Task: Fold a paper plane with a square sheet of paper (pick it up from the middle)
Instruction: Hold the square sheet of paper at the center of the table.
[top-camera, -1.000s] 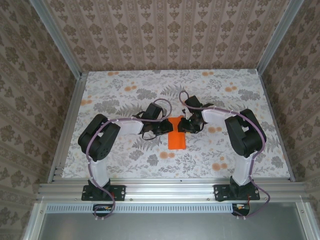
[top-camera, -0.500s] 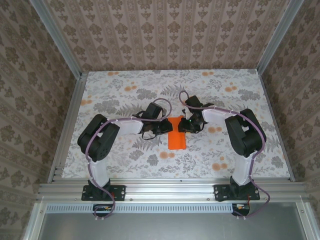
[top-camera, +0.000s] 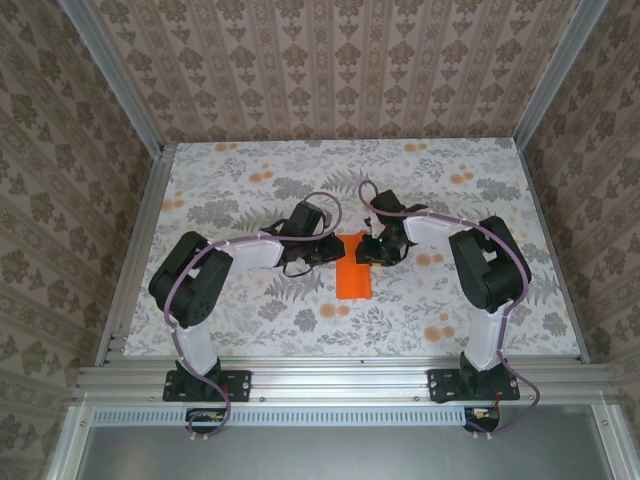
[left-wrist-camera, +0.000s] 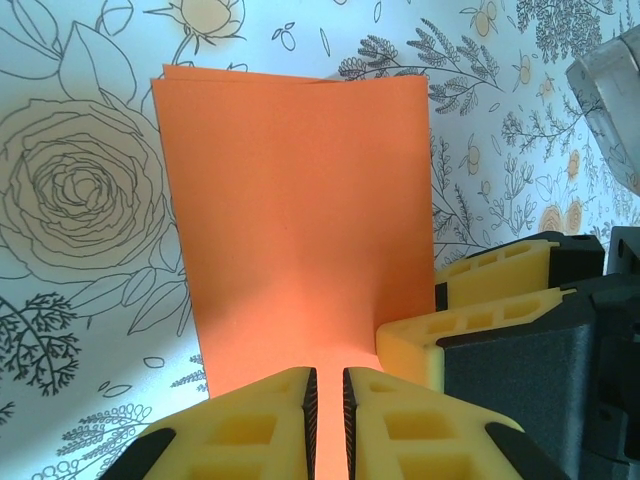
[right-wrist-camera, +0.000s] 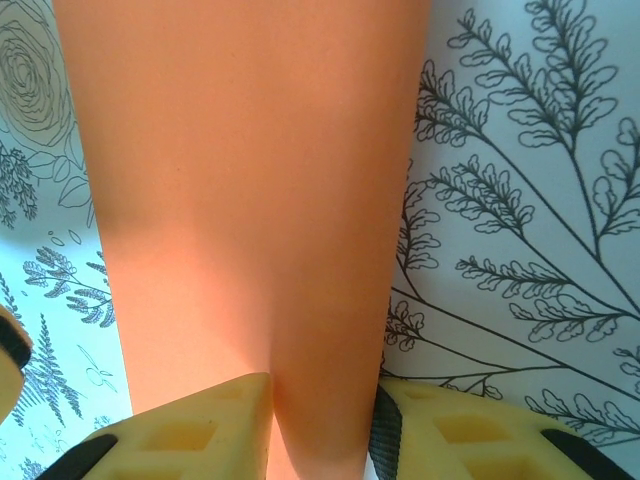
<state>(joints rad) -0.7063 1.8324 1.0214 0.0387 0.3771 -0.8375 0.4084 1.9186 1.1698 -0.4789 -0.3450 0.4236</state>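
The square sheet of paper is bright orange and lies folded into a narrow strip on the flowered table, its far end between my two grippers. My left gripper comes in from the left. In the left wrist view its tips stand a narrow slit apart over the paper, with orange showing through the slit. My right gripper comes in from the right. In the right wrist view it is part open around a raised, rounded ridge of the paper.
The right gripper's yellow finger sits close beside the left one's tips. Aluminium rails and patterned walls bound the table. Both arm bases stand at the near edge.
The left arm's elbow has drifted a little to the left and its wrist slightly towards the back. The paper and the right gripper have barely moved.
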